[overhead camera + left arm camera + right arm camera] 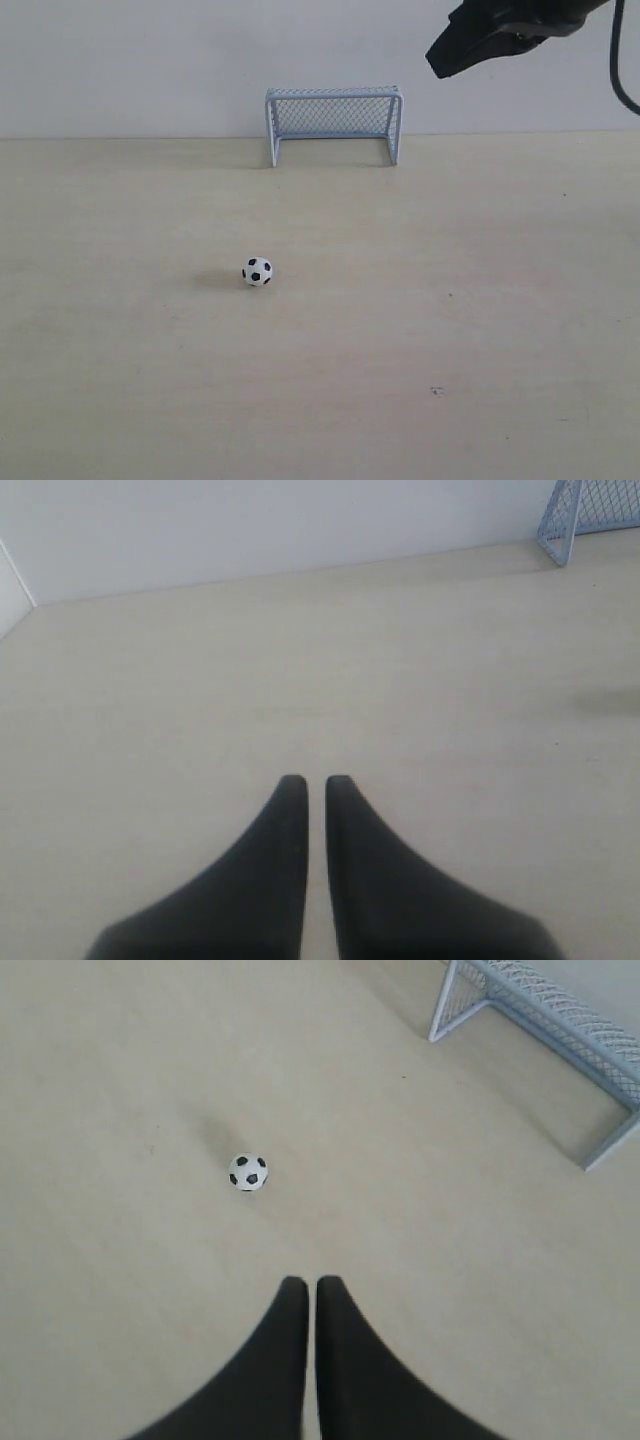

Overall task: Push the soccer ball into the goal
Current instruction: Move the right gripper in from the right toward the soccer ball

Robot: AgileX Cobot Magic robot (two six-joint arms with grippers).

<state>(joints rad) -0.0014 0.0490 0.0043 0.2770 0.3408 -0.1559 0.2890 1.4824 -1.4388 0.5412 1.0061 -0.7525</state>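
Observation:
The soccer ball (257, 271) lies alone on the pale table, well in front of the goal (334, 123), which stands at the back against the wall with its mouth facing forward. My right gripper (438, 60) hangs high at the upper right, far above and apart from the ball. In the right wrist view that gripper (311, 1283) is shut with nothing between its fingers; the soccer ball (247, 1172) sits ahead of its tips and the goal (545, 1035) is off to one side. My left gripper (314, 780) is shut and empty, with only a goal corner (588, 515) in its view.
The pale wooden table (450, 330) stretches wide around the ball. A white wall (130, 60) rises right behind the goal. A black cable (624, 70) hangs at the upper right edge.

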